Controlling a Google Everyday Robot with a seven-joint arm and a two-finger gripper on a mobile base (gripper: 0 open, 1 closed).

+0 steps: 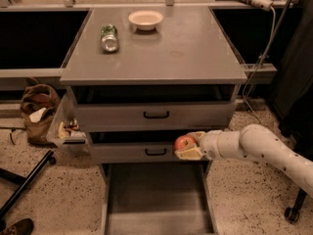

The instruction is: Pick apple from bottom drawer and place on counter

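The red apple [184, 142] is held in my gripper [188, 146], which is shut on it, in front of the middle drawer's right part and above the open bottom drawer [156, 199]. My white arm reaches in from the lower right. The bottom drawer is pulled out and its grey floor shows bare. The counter [171, 53] is the wide grey top of the cabinet, well above the gripper.
A green-labelled can [109, 37] lies on the counter at the back left, and a white bowl [145, 19] stands behind it. A brown bag [39, 112] sits on the floor at left. A black pole [24, 185] lies at lower left. Cables hang at right.
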